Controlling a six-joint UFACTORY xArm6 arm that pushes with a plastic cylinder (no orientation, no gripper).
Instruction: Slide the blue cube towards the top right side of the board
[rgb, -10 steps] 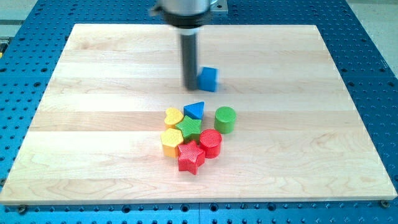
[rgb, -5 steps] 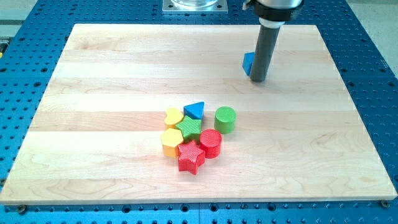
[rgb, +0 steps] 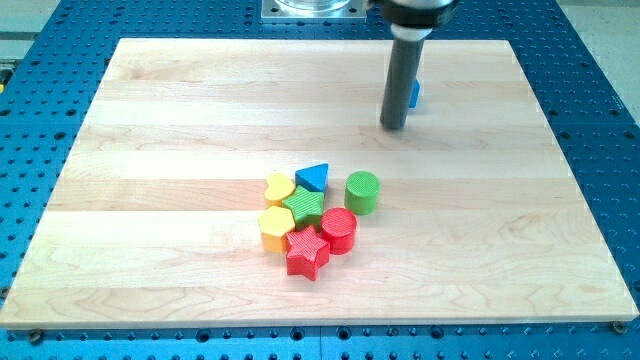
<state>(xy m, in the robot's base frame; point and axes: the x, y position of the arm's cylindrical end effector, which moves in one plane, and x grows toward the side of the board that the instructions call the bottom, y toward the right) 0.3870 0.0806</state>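
The blue cube (rgb: 414, 93) sits toward the board's top right, mostly hidden behind my dark rod. Only its right edge shows. My tip (rgb: 393, 126) rests on the board just to the lower left of the cube, close to it; I cannot tell if they touch. The wooden board (rgb: 150, 200) fills most of the view.
A cluster of blocks lies near the board's middle: a yellow heart (rgb: 279, 187), a blue triangle (rgb: 313, 177), a green cylinder (rgb: 362, 192), a green star (rgb: 304, 206), a yellow hexagon (rgb: 275, 227), a red cylinder (rgb: 338, 229) and a red star (rgb: 307, 251).
The blue cube has slid up and to the right across the board. My rod went from the cube's left to its right, and now stands at its lower left.
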